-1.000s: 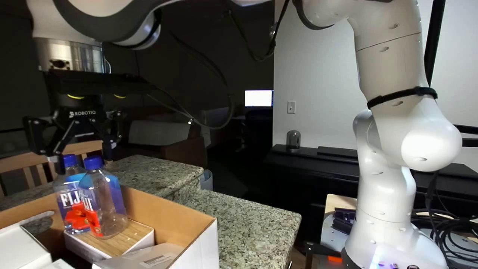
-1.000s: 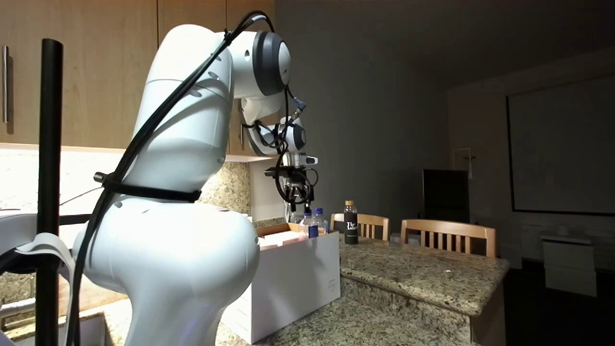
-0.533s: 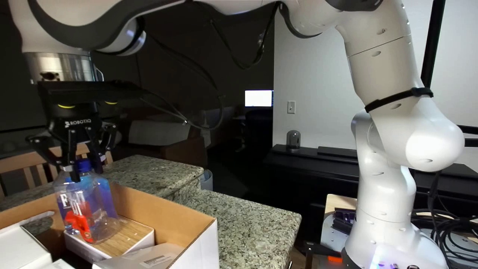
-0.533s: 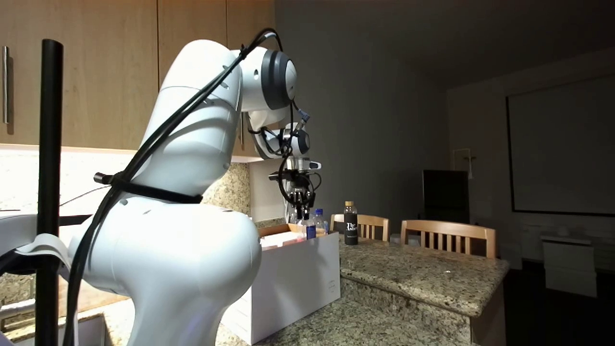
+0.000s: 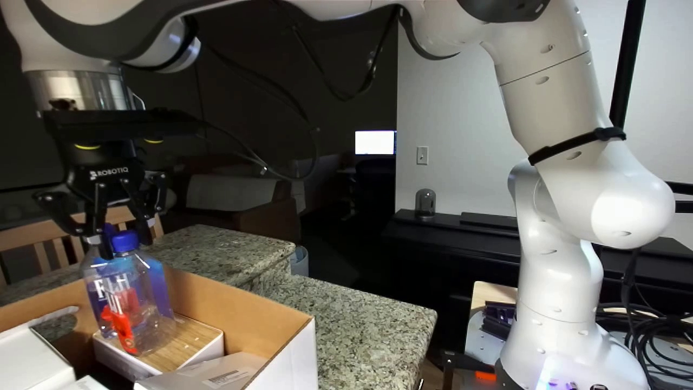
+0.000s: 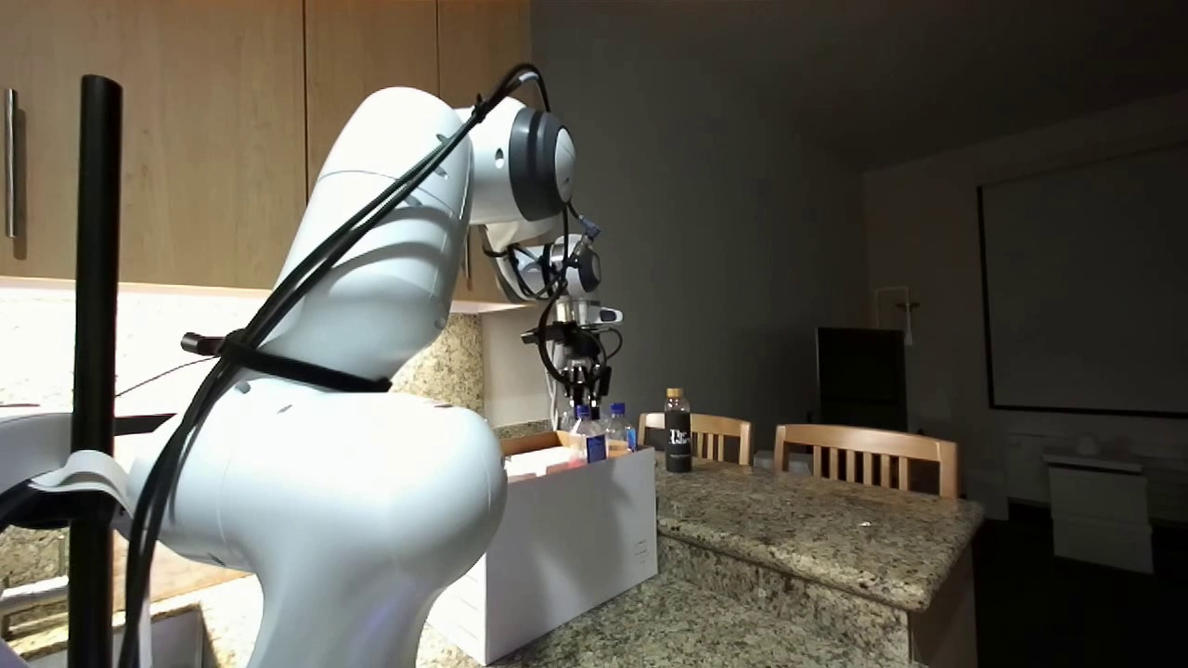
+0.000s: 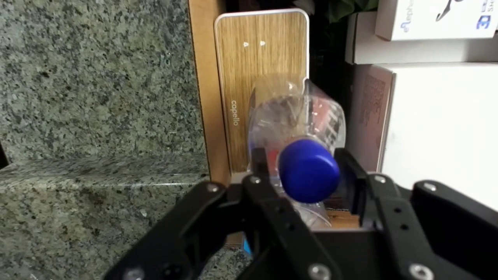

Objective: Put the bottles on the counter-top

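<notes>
Two clear bottles stand close together in the cardboard box, on a wood-topped white block point(image 5: 178, 346). The nearer bottle point(image 5: 143, 314) has its blue cap point(image 7: 309, 171) between the fingers of my gripper point(image 5: 125, 247). In the wrist view a gap shows between the cap and the left finger point(image 7: 258, 157), while the right finger point(image 7: 350, 171) stands close beside the cap. The jaws are parted a little wider than the cap. Behind, the farther bottle point(image 6: 621, 431) is partly covered in an exterior view. The granite counter-top point(image 5: 368, 330) spreads beside and under the box.
The box's wall point(image 7: 212, 116) rises beside the bottles, next to the granite. White cartons point(image 7: 443, 132) fill the rest of the box. A dark bottle with a cork-coloured top point(image 6: 677, 436) stands on the raised granite ledge point(image 6: 817, 520). Chairs point(image 6: 868, 450) stand behind it.
My gripper has come down around the nearer bottle's cap and shifted left in an exterior view. Its jaws narrowed, then parted slightly as it rose a little. The nearer bottle has shifted slightly.
</notes>
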`<state>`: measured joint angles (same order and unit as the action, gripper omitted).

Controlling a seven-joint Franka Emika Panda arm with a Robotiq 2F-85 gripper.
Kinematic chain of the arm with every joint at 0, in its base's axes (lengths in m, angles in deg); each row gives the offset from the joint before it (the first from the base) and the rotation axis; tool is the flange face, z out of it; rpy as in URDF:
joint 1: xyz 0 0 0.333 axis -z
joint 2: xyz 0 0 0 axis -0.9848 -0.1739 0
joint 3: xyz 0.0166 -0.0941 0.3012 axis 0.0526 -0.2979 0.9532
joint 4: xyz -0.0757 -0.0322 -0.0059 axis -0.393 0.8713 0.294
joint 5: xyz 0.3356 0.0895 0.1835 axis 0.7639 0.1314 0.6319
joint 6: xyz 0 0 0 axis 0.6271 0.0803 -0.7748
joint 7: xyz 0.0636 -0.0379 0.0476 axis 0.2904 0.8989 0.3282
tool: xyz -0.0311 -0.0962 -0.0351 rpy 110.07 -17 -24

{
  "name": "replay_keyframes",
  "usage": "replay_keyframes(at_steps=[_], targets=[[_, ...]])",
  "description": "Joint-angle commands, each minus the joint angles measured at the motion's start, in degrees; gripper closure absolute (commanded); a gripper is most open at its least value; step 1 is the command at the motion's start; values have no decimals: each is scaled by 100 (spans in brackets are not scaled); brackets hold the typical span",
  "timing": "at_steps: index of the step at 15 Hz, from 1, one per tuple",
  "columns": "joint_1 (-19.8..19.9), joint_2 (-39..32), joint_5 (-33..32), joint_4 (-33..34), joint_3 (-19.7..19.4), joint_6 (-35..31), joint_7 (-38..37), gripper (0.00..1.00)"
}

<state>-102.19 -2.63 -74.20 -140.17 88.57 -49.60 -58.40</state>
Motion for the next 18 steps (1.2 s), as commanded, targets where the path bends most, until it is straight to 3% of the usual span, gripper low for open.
replay_keyframes(at_steps=[1, 4, 5, 7, 14, 18], targets=[[-89, -120, 25, 216, -104, 237, -170, 21], [-76, -201, 91, 286, -121, 271, -130, 3], [-84, -203, 81, 288, -131, 284, -146, 47], [-83, -216, 96, 316, -139, 327, -145, 42], [-145, -222, 53, 472, -167, 561, -212, 87], [-182, -240, 70, 590, -165, 778, -255, 85]])
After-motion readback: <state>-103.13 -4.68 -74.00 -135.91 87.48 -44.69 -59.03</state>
